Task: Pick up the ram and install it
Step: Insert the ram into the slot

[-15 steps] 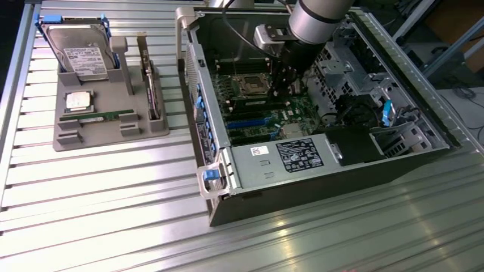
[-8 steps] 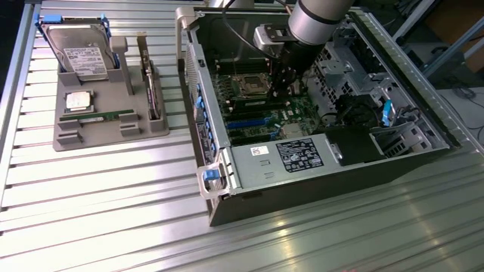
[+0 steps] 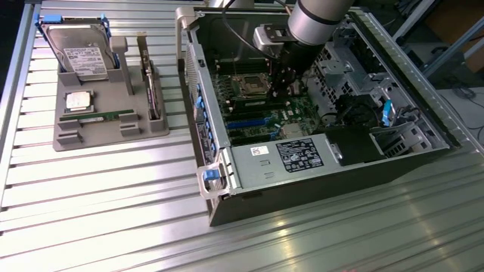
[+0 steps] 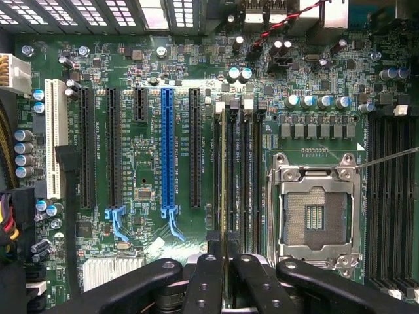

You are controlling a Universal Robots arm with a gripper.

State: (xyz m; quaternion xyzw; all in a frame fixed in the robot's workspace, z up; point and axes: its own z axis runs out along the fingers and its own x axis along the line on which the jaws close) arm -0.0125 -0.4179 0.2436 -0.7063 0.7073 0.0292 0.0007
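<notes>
Ribbed metal tabletop (image 3: pixel 113 187) carries the open computer case (image 3: pixel 302 187), and we see the gripper (image 4: pixel 222 247) reaching down inside it. Its jaws stand narrow, pinching the ram (image 4: pixel 224 171) edge-on between them. Beyond, the stick runs along the memory slots (image 4: pixel 242 163), just beside the processor socket (image 4: pixel 314 212).
</notes>
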